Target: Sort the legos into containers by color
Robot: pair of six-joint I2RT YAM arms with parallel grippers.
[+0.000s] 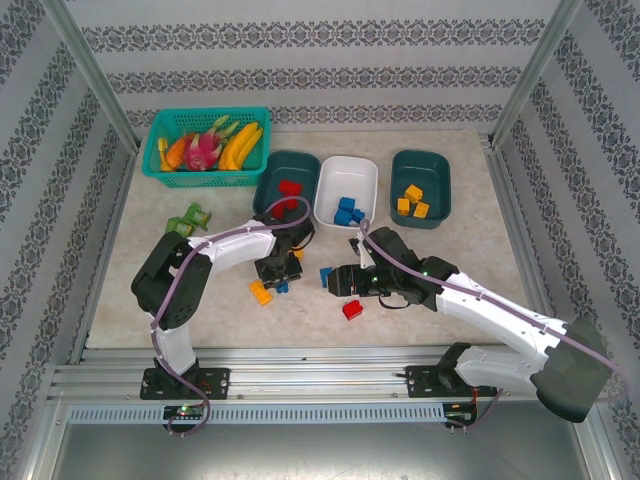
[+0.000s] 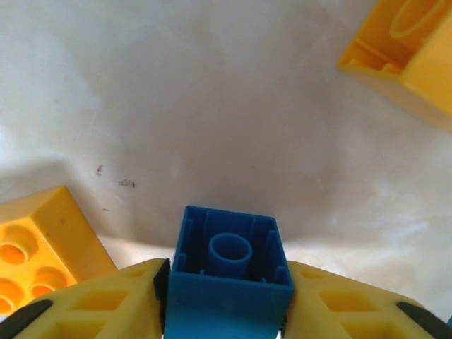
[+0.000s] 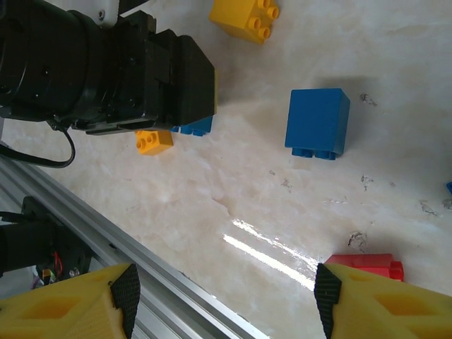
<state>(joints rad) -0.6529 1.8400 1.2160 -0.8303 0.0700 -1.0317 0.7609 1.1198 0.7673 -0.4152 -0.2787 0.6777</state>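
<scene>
Bricks in three colours are partly sorted on the table [image 1: 480, 250]. At the far side three trays stand in a row. The left teal tray [image 1: 300, 165] has red bricks [image 1: 290, 187] in it, the white tray [image 1: 350, 175] has blue bricks [image 1: 347, 210], and the right teal tray [image 1: 420, 165] has yellow-orange bricks [image 1: 411, 200]. Nearer, in the middle of the table, the left gripper [image 2: 229, 282] is clenched on a blue brick [image 2: 229, 268]. Its yellow fingers [image 2: 92, 304] press on both sides of the brick, and the brick is turned so its hollow underside shows. A yellow brick [image 2: 42, 247] lies just beside it, and the other yellow brick [image 2: 409, 49] lies a little way off. The right gripper [image 3: 226, 282] is held up above the table, just to the right of the left one, with its jaws wide apart and nothing between them. A second blue brick [image 3: 318, 121] lies on the table in front of it, and a red brick [image 3: 364, 263] lies just beside one of its fingers.
</scene>
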